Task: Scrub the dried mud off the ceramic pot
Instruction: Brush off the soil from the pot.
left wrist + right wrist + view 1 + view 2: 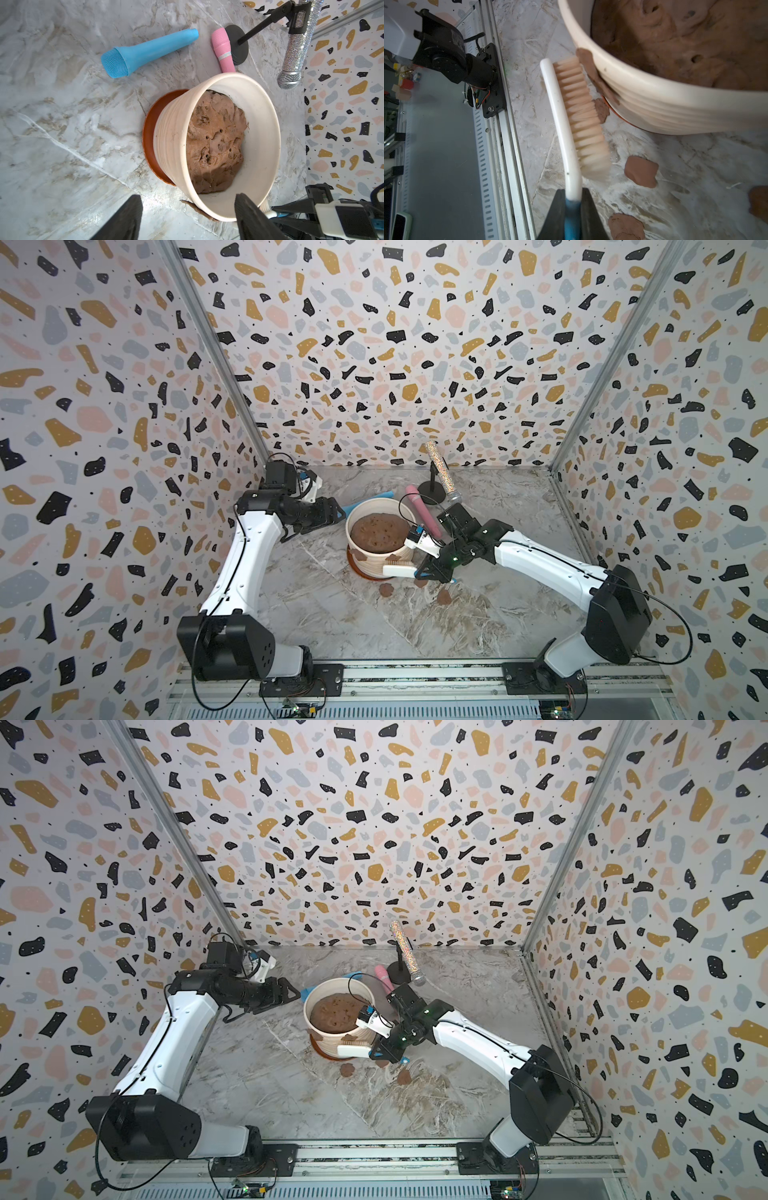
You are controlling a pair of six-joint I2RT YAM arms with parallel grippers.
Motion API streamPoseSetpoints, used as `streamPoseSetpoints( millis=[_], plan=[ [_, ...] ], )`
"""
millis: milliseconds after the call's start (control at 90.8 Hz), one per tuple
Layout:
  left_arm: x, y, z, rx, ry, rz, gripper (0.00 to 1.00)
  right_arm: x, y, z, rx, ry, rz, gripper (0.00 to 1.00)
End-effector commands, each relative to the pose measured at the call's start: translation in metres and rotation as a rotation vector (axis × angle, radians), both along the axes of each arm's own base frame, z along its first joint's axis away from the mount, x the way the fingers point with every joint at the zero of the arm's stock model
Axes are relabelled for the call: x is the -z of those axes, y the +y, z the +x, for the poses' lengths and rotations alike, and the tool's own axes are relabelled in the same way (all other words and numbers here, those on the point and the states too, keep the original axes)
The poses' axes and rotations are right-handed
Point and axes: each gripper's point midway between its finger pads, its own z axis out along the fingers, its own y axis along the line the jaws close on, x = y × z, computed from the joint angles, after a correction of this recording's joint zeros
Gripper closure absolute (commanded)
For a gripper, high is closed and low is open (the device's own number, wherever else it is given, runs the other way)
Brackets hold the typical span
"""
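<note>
The wide cream-white ribbed ceramic pot (172,135), holding a lumpy brown mound of soil (216,143), stands in a terracotta-brown saucer (149,137) on the grey marbled table (332,614), with flat reddish-brown patches of dried mud (591,68) on its outer wall and more loose beside it. The right gripper (572,199) is clamped tight on the blue handle of a white-backed scrubbing brush (562,116), whose pale bristles face the pot wall just beside one patch. The left gripper (336,511) hangs near the pot's opposite side, jaws spread wide, holding nothing.
</note>
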Motion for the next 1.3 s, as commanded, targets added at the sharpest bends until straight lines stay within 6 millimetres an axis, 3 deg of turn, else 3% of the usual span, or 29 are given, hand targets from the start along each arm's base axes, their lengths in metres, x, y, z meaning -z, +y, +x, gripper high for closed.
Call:
streamPoseSetpoints(
  millis=[0, 209, 385, 451, 551, 815, 1079, 1288],
  plan=[
    [-0.002, 0.007, 0.001, -0.003, -0.049, 0.057, 0.27, -0.014, -0.011, 0.012, 0.083, 0.006, 0.013, 1.00],
    [-0.001, 0.008, 0.000, -0.002, -0.057, 0.065, 0.28, -0.015, -0.032, 0.004, 0.089, -0.010, 0.022, 1.00],
    [0.002, 0.009, 0.001, -0.005, -0.049, 0.069, 0.28, -0.031, -0.030, -0.051, -0.135, 0.076, 0.128, 1.00],
    [0.003, 0.009, 0.002, -0.005, -0.050, 0.069, 0.28, -0.033, -0.026, -0.059, -0.176, 0.074, 0.116, 1.00],
    [0.006, 0.012, 0.002, -0.013, -0.047, 0.089, 0.28, -0.036, -0.015, -0.050, -0.170, 0.051, 0.103, 1.00],
    [0.007, 0.018, -0.001, -0.017, -0.064, 0.127, 0.28, -0.055, 0.020, 0.006, -0.026, -0.068, 0.160, 1.00],
    [0.012, 0.020, -0.002, -0.013, -0.066, 0.147, 0.28, -0.022, 0.002, 0.033, 0.074, -0.049, 0.085, 1.00],
    [0.013, 0.020, -0.002, -0.009, -0.061, 0.146, 0.29, 0.002, -0.015, 0.031, 0.119, -0.022, 0.053, 1.00]
  ],
)
